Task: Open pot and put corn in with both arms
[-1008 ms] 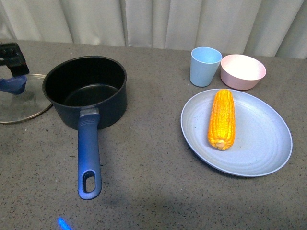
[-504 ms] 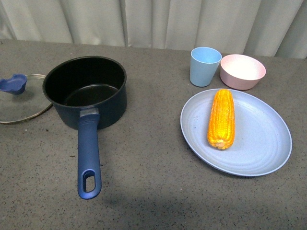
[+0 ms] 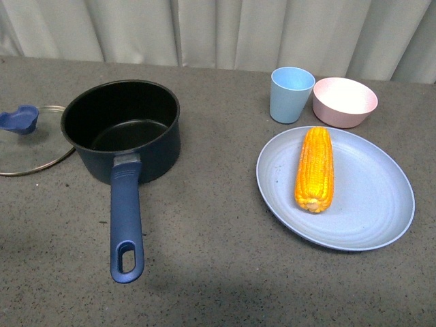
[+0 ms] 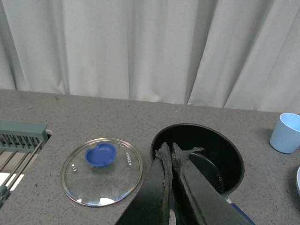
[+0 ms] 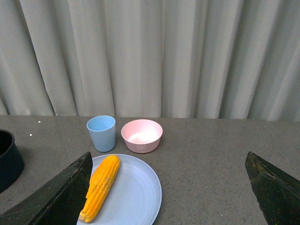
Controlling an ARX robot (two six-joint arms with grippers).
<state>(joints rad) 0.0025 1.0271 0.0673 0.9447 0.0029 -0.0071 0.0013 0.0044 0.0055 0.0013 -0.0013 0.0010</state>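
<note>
The navy pot [image 3: 122, 129] stands uncovered on the left of the grey table, black inside, its long blue handle [image 3: 126, 225] pointing toward me. Its glass lid [image 3: 27, 139] with the blue knob [image 3: 19, 118] lies flat on the table to the pot's left. The corn [image 3: 315, 169] lies on a pale blue plate [image 3: 368, 204] at the right. Neither arm shows in the front view. In the left wrist view my left gripper [image 4: 168, 149] is shut on nothing, raised in front of the pot [image 4: 211, 154] with the lid [image 4: 102, 171] beside it. My right gripper [image 5: 168, 161] stands wide open, raised, the corn [image 5: 100, 186] near its one finger.
A light blue cup [image 3: 291, 93] and a pink bowl [image 3: 345, 101] stand behind the plate, close together. A curtain closes off the back of the table. A grey-green rack [image 4: 18, 140] sits left of the lid in the left wrist view.
A few seconds ago my left gripper was at the lid's knob at the left edge of the front view. It has since closed and drawn out of that view; the lid stays on the table.
</note>
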